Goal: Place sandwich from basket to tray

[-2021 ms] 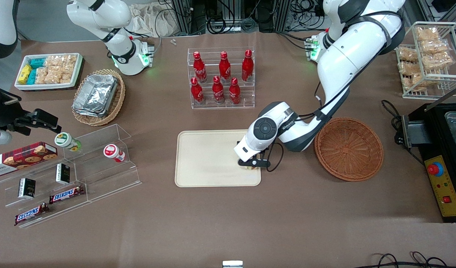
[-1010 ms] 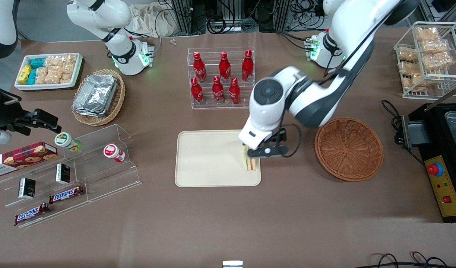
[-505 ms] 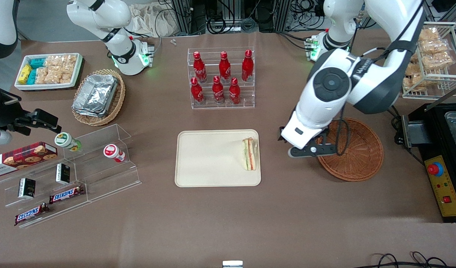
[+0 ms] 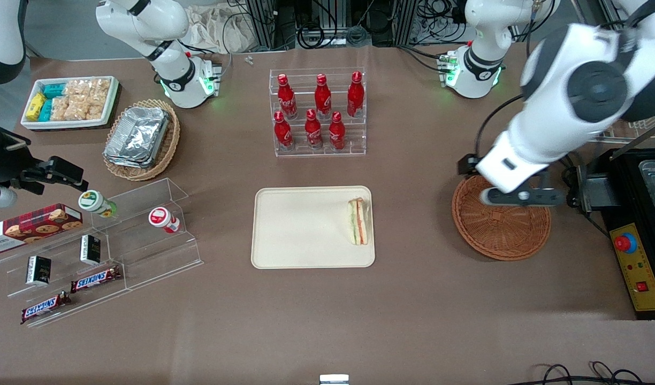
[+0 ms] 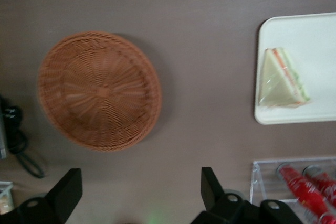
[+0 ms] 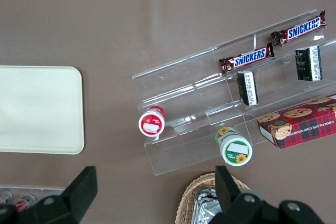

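Your sandwich [image 4: 358,221] already lies on the tray [image 4: 301,230], tucked against the edge at the tray's 3 o'clock in the front view, so the placement looks done and the remaining risks are small. The gripper [image 5: 142,195] hangs high above the basket [image 4: 501,224], over its 12 o'clock rim; its fingers [image 5: 65,195] are spread wide and hold nothing. The basket itself is bare. What could still go wrong, as I judge it: the sandwich sits so close to the low rim that a bump to the tray might tip it out onto the table. If you bring the arm down again near the basket, the open fingers could catch the wicker and drag it. The bottle rack [image 4: 318,112], at the tray's 12 o'clock, is well apart from the arm.
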